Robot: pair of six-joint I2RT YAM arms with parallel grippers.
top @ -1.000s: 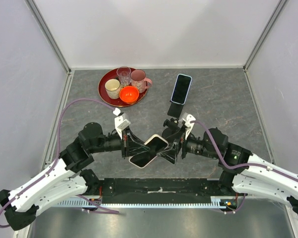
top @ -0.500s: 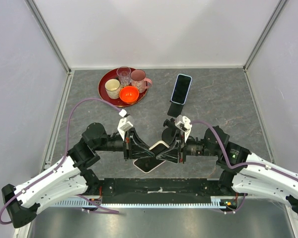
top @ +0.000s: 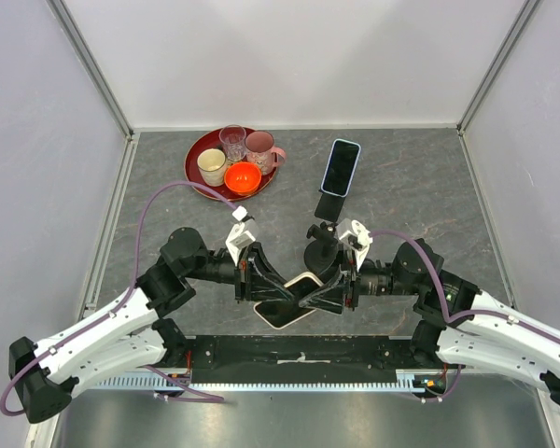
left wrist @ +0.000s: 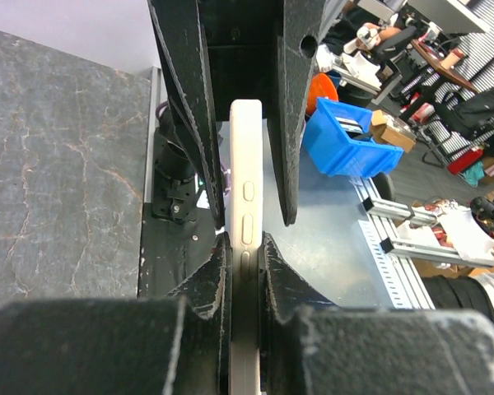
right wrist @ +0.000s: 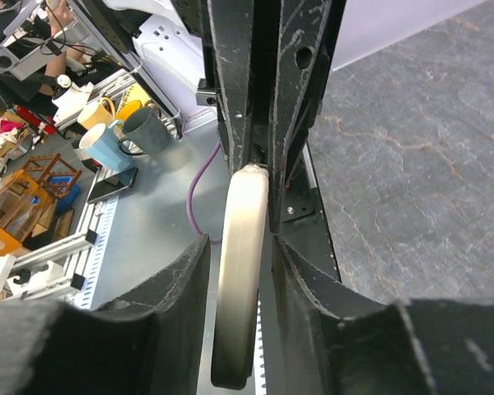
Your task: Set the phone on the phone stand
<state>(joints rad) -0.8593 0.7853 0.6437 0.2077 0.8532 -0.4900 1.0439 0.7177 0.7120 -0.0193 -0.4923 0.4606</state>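
A cream-white phone [top: 289, 301] hangs between my two grippers near the table's front edge. My left gripper [top: 273, 291] is shut on its left end; the left wrist view shows the side buttons of the phone [left wrist: 247, 164] pinched in the left gripper [left wrist: 244, 247]. My right gripper [top: 319, 297] straddles the other end. In the right wrist view a gap shows on each side of the phone [right wrist: 240, 288] inside the right gripper [right wrist: 240, 247], so it is open. The black phone stand [top: 321, 250] sits just behind.
A second phone in a blue case [top: 341, 167] lies behind the stand's plate. At the back left a red tray [top: 198, 155] holds cups, a glass and an orange bowl. White walls enclose the grey table [top: 420, 187].
Both arms have carried the phone slightly right and toward the front edge. The right gripper went from wide open to closed on the phone, then loosened to a small gap.
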